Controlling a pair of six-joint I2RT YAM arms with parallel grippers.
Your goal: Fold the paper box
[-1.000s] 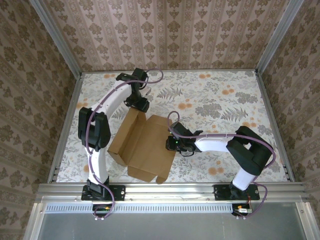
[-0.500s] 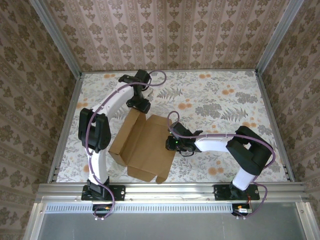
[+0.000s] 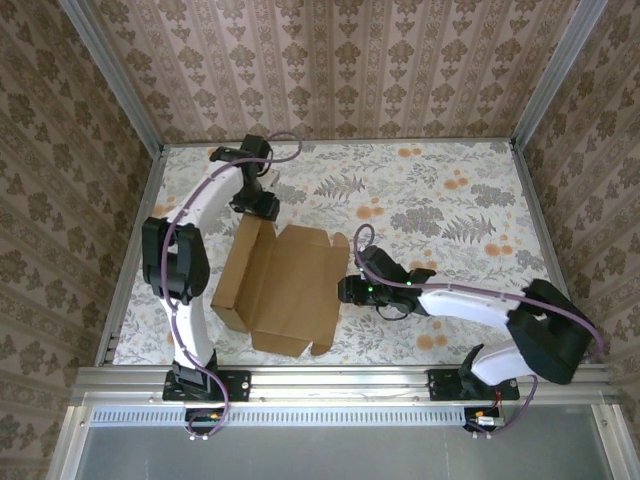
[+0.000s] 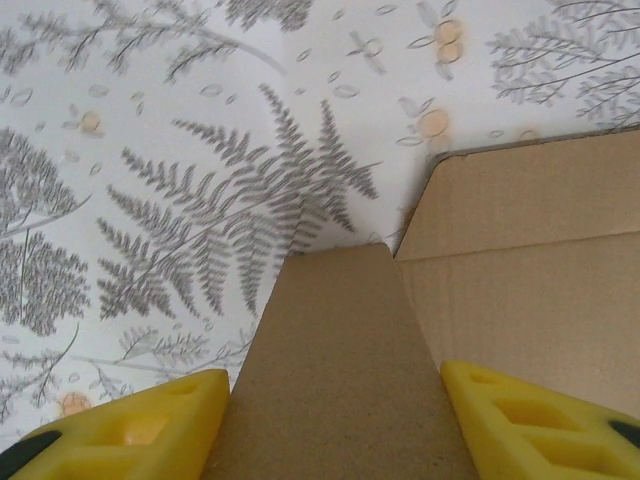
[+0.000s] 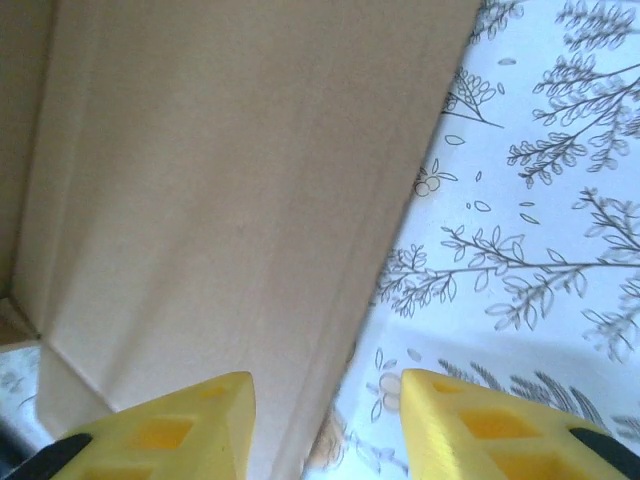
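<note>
The paper box point(image 3: 285, 285) is a plain brown cardboard blank lying open in the middle-left of the table, with its left side and back-left flap raised. My left gripper point(image 3: 262, 207) hangs over that back-left flap. In the left wrist view the flap point(image 4: 335, 340) fills the gap of the left gripper point(image 4: 335, 425) and meets both yellow fingers. My right gripper point(image 3: 345, 290) sits at the box's right edge. In the right wrist view that gripper point(image 5: 325, 425) is open. The box wall point(image 5: 230, 200) lies by its left finger, and bare cloth shows before the right finger.
A floral cloth point(image 3: 450, 200) covers the table. Patterned walls with metal posts close in the left, back and right sides. An aluminium rail point(image 3: 340, 380) runs along the near edge by the arm bases. Open table lies right of the box.
My right gripper has opened and let go of the box's right edge. My left gripper has moved left with the flap, and the box has shifted left and turned slightly.
</note>
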